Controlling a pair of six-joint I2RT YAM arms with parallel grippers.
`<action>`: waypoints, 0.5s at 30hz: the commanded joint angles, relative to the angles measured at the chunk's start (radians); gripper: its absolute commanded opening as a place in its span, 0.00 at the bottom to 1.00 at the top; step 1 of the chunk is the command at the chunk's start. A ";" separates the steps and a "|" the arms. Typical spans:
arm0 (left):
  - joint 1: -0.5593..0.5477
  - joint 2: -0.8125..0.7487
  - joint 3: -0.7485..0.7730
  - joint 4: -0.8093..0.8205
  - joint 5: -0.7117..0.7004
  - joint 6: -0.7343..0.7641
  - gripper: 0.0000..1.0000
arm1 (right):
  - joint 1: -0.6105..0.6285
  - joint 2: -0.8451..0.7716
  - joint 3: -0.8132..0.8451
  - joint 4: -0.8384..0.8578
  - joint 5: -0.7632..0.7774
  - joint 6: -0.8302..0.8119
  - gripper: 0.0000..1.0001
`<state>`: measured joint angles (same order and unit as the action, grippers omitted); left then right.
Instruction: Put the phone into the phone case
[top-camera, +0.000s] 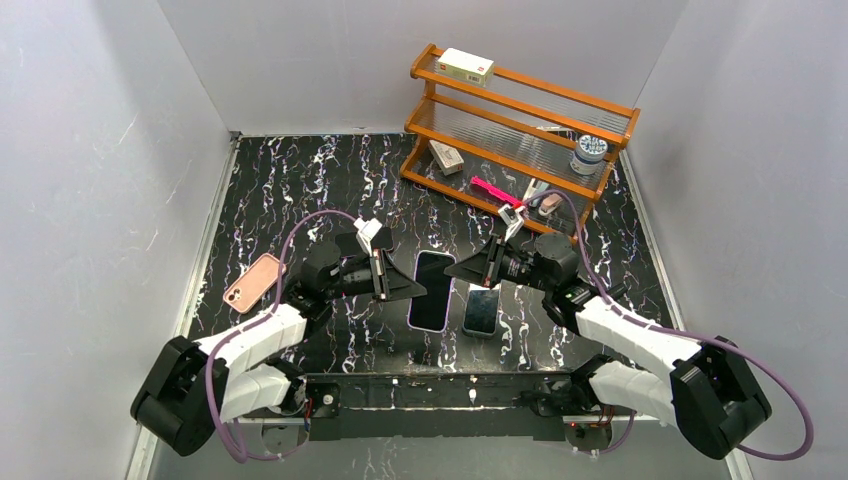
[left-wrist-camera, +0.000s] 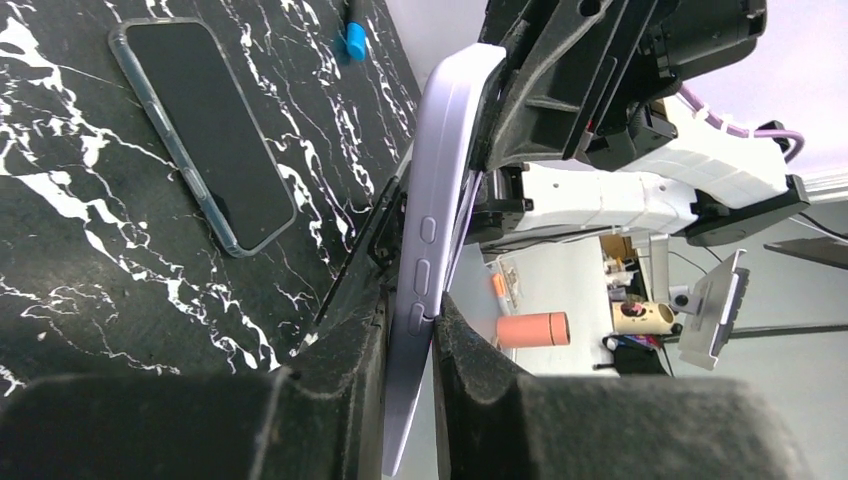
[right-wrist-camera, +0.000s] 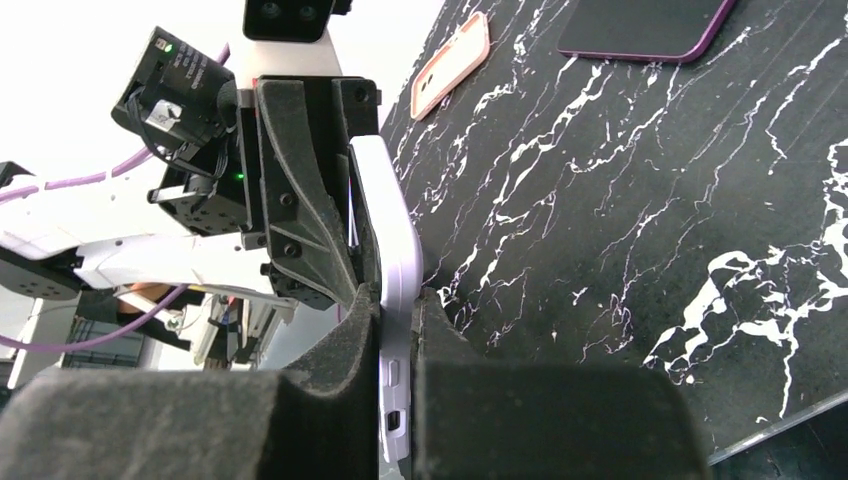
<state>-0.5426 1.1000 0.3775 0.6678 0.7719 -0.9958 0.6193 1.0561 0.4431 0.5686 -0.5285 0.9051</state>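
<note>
Left wrist view looks along the edge of the lilac phone case (left-wrist-camera: 445, 170). The left tool (left-wrist-camera: 415, 300) has it clenched across its thickness, one finger on each face, just beside the moulded side buttons. The right tool (right-wrist-camera: 397, 310) is clamped on the same case from the opposite long edge. The two tools face each other with the case bridging them, carried flat and, as far as I can judge, clear of the bench (top-camera: 300, 180).

In the top external view a dark glass face fills the lilac rim: that is the phone (top-camera: 432, 292), lying in the case. Both wrist views show a thin purple line beside the case edge. It suggests the phone's side is not fully sunk there, though the gap is too fine to be sure.

The step in hand reads as seating the phone. The next move calls for a firm squeeze along the unseated edge and corners, one tool bracing while the other presses. Too hard a pinch near the middle could bow the soft case and pop a corner out.

A second phone (top-camera: 481, 312), in a clear case, lies on the bench just beside the held one, toward the right arm. A pink case (top-camera: 252, 283) lies well apart on the left.
</note>
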 joint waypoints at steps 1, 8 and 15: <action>0.006 0.007 0.033 -0.191 -0.169 0.024 0.00 | -0.004 0.009 0.027 0.033 0.060 -0.033 0.16; 0.006 0.078 0.039 -0.205 -0.238 0.008 0.00 | -0.026 -0.012 0.105 -0.316 0.216 -0.031 0.71; 0.000 0.205 0.063 -0.087 -0.243 -0.034 0.00 | -0.026 -0.093 0.132 -0.408 0.254 -0.060 0.98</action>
<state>-0.5381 1.2697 0.3977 0.4759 0.5343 -0.9977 0.5949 1.0161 0.5152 0.2241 -0.3218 0.8799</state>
